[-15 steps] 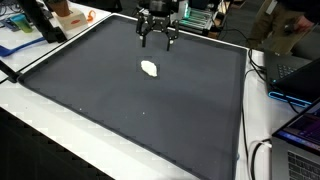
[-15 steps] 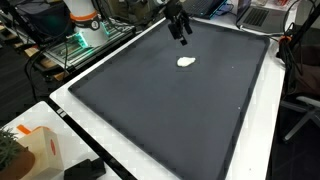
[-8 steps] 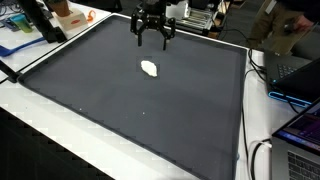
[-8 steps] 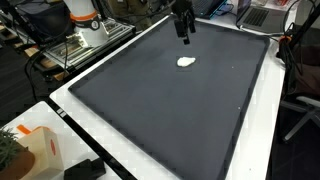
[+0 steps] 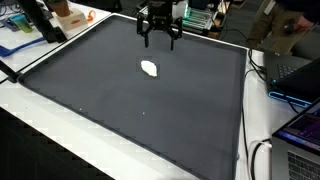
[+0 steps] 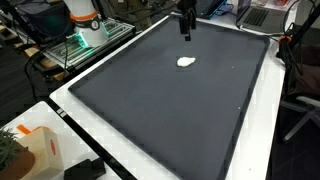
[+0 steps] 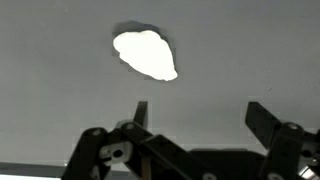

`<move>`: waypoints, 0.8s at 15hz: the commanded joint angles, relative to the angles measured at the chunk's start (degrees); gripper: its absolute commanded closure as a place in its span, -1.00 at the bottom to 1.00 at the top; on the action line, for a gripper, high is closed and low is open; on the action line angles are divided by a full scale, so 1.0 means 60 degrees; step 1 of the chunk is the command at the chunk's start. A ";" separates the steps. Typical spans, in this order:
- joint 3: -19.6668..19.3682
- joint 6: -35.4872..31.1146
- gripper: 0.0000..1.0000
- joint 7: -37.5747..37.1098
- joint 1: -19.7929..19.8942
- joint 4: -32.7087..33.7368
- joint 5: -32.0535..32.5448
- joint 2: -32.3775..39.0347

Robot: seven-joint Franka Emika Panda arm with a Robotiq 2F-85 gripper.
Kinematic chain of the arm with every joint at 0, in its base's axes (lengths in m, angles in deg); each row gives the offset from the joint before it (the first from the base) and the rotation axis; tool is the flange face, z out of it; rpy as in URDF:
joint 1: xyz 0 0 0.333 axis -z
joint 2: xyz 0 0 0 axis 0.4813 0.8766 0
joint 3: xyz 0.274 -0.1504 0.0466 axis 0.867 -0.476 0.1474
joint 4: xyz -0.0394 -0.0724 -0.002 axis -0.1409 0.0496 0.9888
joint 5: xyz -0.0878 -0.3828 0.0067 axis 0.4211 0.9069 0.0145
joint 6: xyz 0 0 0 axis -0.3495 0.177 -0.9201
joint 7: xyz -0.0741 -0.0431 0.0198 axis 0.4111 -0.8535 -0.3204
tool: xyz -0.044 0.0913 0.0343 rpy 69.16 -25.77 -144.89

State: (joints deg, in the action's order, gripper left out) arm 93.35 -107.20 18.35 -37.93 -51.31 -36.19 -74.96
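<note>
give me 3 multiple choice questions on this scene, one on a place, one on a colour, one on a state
1. Where does the white lump lie?
A on the dark mat
B on the floor
C on the laptop

2. What colour is the mat?
A white
B dark grey
C green

3. How is the gripper?
A shut on the lump
B open and empty
C shut and empty

Answers:
1 A, it rests on the mat, apart from the gripper.
2 B, both exterior views show it dark grey.
3 B, the wrist view shows the fingers spread with nothing between.
</note>
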 commanded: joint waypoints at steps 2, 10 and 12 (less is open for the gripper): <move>0.0192 0.0548 -1.00 -0.0377 0.0262 0.0338 -0.0324 0.0083; -0.0028 0.3559 -1.00 -0.2220 0.0405 0.2393 0.0024 0.0526; -0.0065 0.4301 -1.00 -0.2540 0.0430 0.2974 0.0049 0.0827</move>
State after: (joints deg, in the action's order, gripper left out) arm 93.38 -87.18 6.71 -35.56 -38.67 -37.27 -73.37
